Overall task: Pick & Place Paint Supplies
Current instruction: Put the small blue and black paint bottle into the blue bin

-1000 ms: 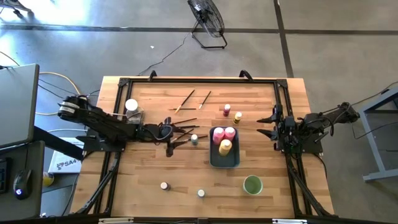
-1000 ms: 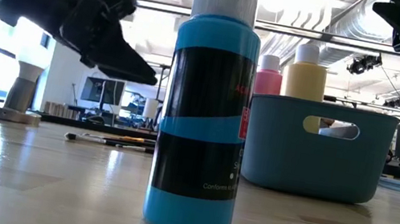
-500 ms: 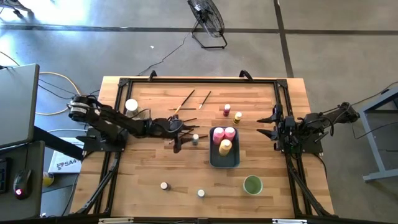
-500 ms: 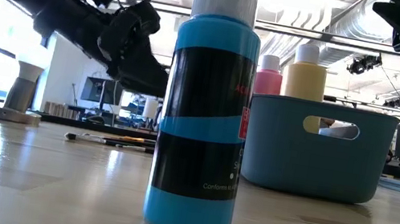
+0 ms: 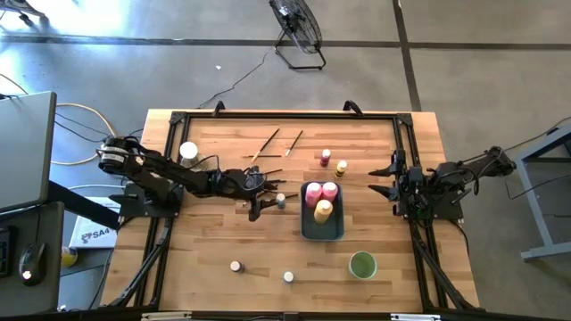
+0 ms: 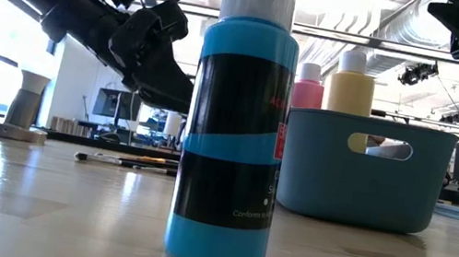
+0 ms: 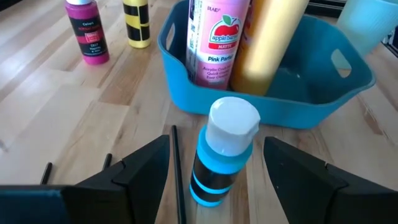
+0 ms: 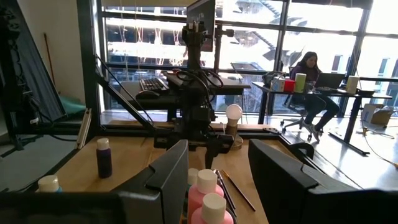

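With my left gripper (image 7: 214,177) spread wide around the blue bottle (image 7: 222,155) standing just left of the tray (image 7: 311,106), I'd grip its rigid, light, slick body mid-height; right gripper (image 8: 217,180) waits open.

The left gripper (image 5: 265,202) reaches a small pale-capped bottle (image 5: 280,199) beside the blue-grey rectangular tray (image 5: 322,227) on the wooden counter (image 5: 268,250).

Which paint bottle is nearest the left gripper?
The blue bottle with the white cap, standing between the open left gripper fingers, just outside the tray.
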